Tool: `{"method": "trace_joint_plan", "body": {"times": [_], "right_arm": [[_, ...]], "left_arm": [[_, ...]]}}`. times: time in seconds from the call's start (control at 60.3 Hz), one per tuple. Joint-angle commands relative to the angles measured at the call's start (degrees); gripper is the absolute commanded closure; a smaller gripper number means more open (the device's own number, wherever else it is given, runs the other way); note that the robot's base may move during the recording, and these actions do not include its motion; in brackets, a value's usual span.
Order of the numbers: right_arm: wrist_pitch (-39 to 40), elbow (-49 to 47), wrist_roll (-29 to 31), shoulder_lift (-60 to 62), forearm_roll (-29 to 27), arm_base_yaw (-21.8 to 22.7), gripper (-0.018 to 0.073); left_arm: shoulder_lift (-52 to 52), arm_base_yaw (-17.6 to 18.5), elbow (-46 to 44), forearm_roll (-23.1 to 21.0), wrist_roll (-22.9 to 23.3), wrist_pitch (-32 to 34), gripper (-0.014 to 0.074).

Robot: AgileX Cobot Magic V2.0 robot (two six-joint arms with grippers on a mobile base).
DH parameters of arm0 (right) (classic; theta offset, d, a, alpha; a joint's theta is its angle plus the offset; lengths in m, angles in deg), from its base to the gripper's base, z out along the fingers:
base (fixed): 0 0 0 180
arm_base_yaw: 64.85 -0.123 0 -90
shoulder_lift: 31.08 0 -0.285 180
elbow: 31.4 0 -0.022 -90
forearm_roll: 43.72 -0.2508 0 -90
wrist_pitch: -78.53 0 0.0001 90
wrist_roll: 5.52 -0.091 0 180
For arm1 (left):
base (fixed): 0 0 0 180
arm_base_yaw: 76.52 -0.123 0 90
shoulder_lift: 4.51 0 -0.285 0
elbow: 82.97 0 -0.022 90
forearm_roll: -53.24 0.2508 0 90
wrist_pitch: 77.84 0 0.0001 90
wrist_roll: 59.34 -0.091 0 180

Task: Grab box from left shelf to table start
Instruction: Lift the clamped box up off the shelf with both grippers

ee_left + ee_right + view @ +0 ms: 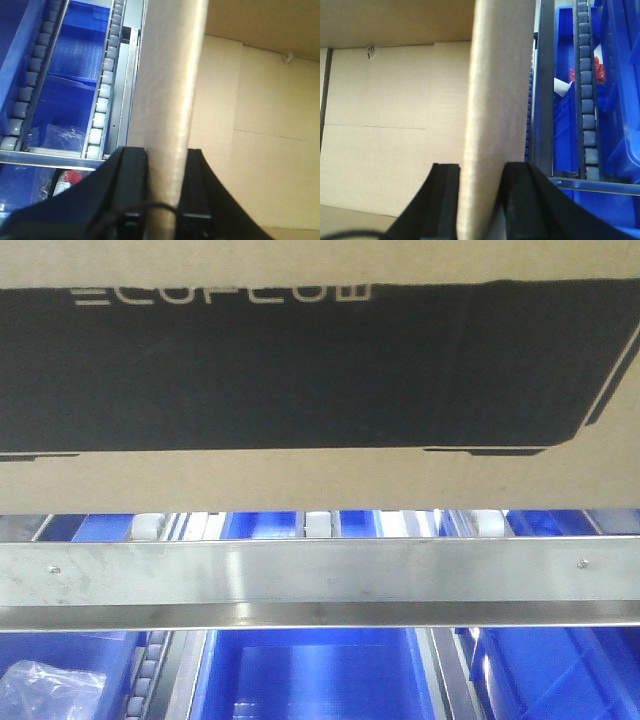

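Observation:
The box (320,480), brown cardboard with a black ECOFLOW panel, fills the top of the front view, just above the left shelf's steel front rail (320,575). In the left wrist view my left gripper (166,160) is shut on the box's left side wall (170,90), one black finger (131,185) outside and one inside the open carton. In the right wrist view my right gripper (480,172) is shut on the box's right side wall (497,85) in the same way. The table is out of view.
Blue plastic bins (320,675) sit under the rail, one with a clear bag (50,690). Roller tracks (102,95) and blue bins run beside the box on the left. A roller track (587,100) and blue bins lie to its right.

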State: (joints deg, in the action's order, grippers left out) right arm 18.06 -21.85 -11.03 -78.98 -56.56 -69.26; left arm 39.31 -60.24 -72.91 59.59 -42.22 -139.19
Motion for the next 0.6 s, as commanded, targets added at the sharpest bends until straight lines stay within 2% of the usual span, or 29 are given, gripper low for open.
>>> {"method": "trace_joint_plan", "body": {"times": [0.0, 0.58], "right_arm": [[6.7, -1.6, 0.3, 0.0, 6.1, 0.6, 0.0533], [6.7, -1.6, 0.3, 0.0, 6.1, 0.6, 0.0533]], "left_arm": [[-0.8, -0.1, -2.1, 3.1, 2.3, 9.3, 0.0682], [-0.8, -0.1, -2.1, 3.1, 2.3, 9.2, 0.0682]]}}
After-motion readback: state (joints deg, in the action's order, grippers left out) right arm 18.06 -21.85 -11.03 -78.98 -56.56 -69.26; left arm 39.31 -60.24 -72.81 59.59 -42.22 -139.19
